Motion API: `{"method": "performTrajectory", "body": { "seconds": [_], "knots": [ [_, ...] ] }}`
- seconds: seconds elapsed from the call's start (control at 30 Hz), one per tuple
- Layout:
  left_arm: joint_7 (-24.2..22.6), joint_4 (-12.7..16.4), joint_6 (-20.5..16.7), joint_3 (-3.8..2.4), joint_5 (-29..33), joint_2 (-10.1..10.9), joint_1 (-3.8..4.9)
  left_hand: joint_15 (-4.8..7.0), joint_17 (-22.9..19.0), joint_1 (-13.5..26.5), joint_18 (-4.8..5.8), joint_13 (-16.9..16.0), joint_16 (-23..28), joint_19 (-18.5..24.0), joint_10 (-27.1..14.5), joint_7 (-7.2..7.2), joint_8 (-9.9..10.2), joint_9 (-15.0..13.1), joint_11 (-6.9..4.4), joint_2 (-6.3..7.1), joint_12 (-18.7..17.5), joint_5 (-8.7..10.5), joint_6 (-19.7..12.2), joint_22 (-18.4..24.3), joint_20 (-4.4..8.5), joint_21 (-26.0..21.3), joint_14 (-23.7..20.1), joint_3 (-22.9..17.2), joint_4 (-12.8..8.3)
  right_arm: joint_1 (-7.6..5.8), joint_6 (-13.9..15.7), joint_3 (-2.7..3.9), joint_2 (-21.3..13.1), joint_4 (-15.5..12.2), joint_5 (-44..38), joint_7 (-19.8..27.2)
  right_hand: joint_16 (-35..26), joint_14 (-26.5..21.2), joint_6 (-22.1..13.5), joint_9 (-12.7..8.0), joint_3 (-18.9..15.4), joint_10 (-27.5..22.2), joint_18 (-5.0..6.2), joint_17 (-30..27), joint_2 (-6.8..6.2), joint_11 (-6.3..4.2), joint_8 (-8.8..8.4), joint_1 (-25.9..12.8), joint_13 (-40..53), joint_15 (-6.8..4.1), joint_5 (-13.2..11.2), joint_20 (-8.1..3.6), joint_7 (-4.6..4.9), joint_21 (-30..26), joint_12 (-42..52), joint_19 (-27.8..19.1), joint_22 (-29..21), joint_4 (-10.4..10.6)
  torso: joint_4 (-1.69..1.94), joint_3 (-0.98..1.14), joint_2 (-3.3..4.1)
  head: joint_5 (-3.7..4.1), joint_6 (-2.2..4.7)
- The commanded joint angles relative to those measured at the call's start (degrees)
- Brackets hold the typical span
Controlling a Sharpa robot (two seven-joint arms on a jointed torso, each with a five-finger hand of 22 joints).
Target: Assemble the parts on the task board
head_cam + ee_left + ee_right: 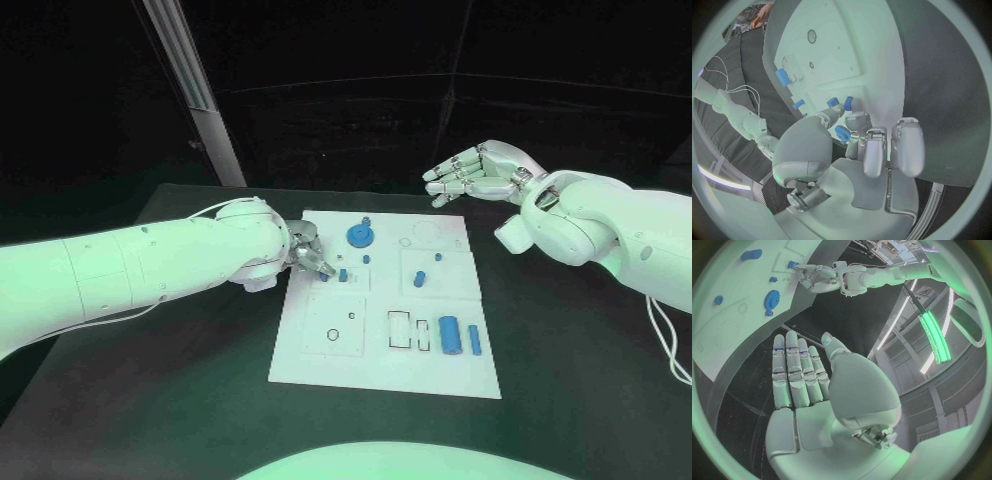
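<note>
The black counter carries the white task board at its middle. The right hand hovers beyond the board's far edge, fingers spread, holding nothing. The left hand sits at the board's left edge, pinching a small blue part (other blue parts lie nearby).

black table, pale slanted post behind, dark bkgd

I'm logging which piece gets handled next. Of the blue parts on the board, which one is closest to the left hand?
The small blue part at the task board's left edge, right at the left hand's fingertips. The gear-shaped one and the long pieces lie farther off.
</note>
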State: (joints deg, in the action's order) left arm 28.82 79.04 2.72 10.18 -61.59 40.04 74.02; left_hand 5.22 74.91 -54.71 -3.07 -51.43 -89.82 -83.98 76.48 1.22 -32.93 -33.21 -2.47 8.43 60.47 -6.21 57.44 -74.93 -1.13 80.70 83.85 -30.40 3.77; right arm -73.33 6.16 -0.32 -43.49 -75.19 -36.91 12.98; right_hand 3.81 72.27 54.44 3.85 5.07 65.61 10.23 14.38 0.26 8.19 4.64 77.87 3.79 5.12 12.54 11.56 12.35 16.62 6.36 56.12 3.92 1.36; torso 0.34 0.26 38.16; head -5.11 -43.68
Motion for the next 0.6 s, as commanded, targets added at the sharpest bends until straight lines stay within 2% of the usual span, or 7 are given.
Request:
{"method": "performTrajectory", "body": {
  "seconds": [0.03, 0.2, 0.33, 0.4, 0.43, 0.53, 0.6],
  "knots": [
    [0.35, -0.14, -0.70, 0.02, -0.27, 0.17, 0.02, 0.35, 15.09, 0.86, 0.33, -0.03, -0.18, -1.61, 0.33, 0.09, -0.34, 0.10, -0.09, 0.10, 0.31, -0.01, 0.39, -3.32, 0.34, 0.14, 6.15, 1.25, 0.63, -0.12, -0.01, 0.03, -0.06, -0.09, 0.07, 0.37, -0.17, -0.28, -0.39, -0.03, 0.31, -0.33, 0.27, -0.10, -0.04, 0.19, -0.18, -0.44, -0.04, 0.09, 0.33, 0.48, 0.05, -0.27, -0.38, -0.01, -0.06, 0.15, 0.03, -0.04, 0.03, 0.03, 0.10],
    [-0.15, -0.14, -2.00, 0.01, -0.26, 0.56, 0.02, 0.25, 15.09, 2.65, 0.24, 0.56, -0.18, -1.47, -0.09, 0.34, -0.32, 0.28, 0.09, 1.05, -0.10, 0.05, 0.15, -2.96, 0.29, -0.21, 6.15, 5.25, 3.16, -0.12, -0.03, 0.03, -0.06, -0.06, 0.07, 0.39, -0.17, -0.28, -0.39, -0.03, 0.31, -0.33, 0.27, -0.10, -0.04, 0.19, -0.18, -0.44, -0.04, 0.09, 0.33, 0.48, 0.05, -0.27, -0.38, -0.01, -0.06, 0.15, 0.05, -0.09, 0.03, 0.13, 0.19],
    [-1.06, 0.05, -3.85, -0.01, 1.21, 0.99, 0.02, -0.12, 15.09, 2.42, 0.15, 2.81, -0.18, -1.31, -1.68, 1.04, 0.80, 0.93, 0.66, 0.80, -1.84, -0.13, -2.13, -2.55, 0.07, -0.63, 6.15, 9.74, 5.30, -0.11, -0.08, 0.03, 0.00, 0.05, 0.07, 0.40, -0.17, -0.28, -0.39, -0.03, 0.31, -0.33, 0.27, -0.10, -0.04, 0.19, -0.18, -0.44, -0.04, 0.09, 0.33, 0.48, 0.05, -0.27, -0.38, -0.01, -0.06, 0.15, 0.00, -0.04, 0.06, 0.03, 0.10],
    [-2.18, 0.01, -5.23, -0.02, 3.50, 1.22, 0.03, -0.66, 15.09, 1.74, 0.07, 9.42, -0.18, -1.10, -5.94, 2.04, 1.94, 1.47, 1.52, 0.36, -7.33, -0.15, -4.76, -2.07, -0.33, -1.08, 6.15, 11.89, 6.45, -0.11, -0.10, 0.03, 0.05, 0.11, 0.07, 0.41, -0.17, -0.28, -0.39, -0.03, 0.31, -0.33, 0.27, -0.10, -0.04, 0.19, -0.18, -0.44, -0.04, 0.09, 0.33, 0.48, 0.05, -0.27, -0.38, -0.01, -0.06, 0.15, 0.04, -0.04, 0.07, 0.10, 0.09],
    [-2.79, -0.01, -5.87, -0.03, 4.58, 1.33, 0.04, -0.99, 15.09, 1.43, 0.04, 11.51, -0.18, -1.02, -7.45, 2.58, 2.61, 1.79, 1.98, 0.26, -9.06, -0.11, -6.37, -1.89, -0.58, -1.26, 6.15, 12.82, 6.87, -0.11, -0.11, 0.03, 0.08, 0.13, 0.07, 0.41, -0.17, -0.30, -0.41, -0.03, 0.30, -0.35, 0.27, -0.12, -0.04, 0.21, -0.18, -0.53, -0.03, 0.11, 0.33, 0.49, 0.07, -0.30, -0.39, -0.02, -0.06, 0.19, 0.06, -0.04, 0.07, 0.10, 0.07],
    [-5.05, -0.08, -7.81, -0.04, 8.15, 1.67, 0.07, -2.13, 15.09, 0.78, -0.14, 14.05, -0.18, -0.64, -9.52, 4.18, 5.39, 3.56, 3.36, 0.31, -10.80, 0.03, -12.01, -1.04, -1.54, -2.05, 6.15, 16.48, 8.37, -0.11, -0.14, 0.03, 0.15, 0.23, 0.07, 0.41, -0.17, -0.32, -0.42, -0.04, 0.29, -0.36, 0.27, -0.12, -0.04, 0.21, -0.18, -0.58, -0.03, 0.12, 0.34, 0.50, 0.07, -0.32, -0.39, -0.02, -0.06, 0.21, 0.06, -0.07, 0.10, 0.12, 0.08],
    [-6.26, -0.11, -8.72, -0.04, 10.11, 1.86, 0.09, -2.60, 15.09, 0.46, -0.23, 14.24, -0.18, -0.49, -9.93, 4.80, 6.32, 4.57, 3.85, 0.11, -10.71, 0.04, -13.71, -0.72, -2.03, -2.36, 6.15, 18.51, 9.35, -0.11, -0.16, 0.03, 0.18, 0.29, 0.07, 0.42, -0.17, -0.32, -0.42, -0.04, 0.29, -0.36, 0.27, -0.12, -0.04, 0.21, -0.18, -0.58, -0.03, 0.12, 0.34, 0.50, 0.07, -0.32, -0.39, -0.02, -0.06, 0.21, 0.05, -0.05, 0.08, 0.15, 0.10]
  ]
}}
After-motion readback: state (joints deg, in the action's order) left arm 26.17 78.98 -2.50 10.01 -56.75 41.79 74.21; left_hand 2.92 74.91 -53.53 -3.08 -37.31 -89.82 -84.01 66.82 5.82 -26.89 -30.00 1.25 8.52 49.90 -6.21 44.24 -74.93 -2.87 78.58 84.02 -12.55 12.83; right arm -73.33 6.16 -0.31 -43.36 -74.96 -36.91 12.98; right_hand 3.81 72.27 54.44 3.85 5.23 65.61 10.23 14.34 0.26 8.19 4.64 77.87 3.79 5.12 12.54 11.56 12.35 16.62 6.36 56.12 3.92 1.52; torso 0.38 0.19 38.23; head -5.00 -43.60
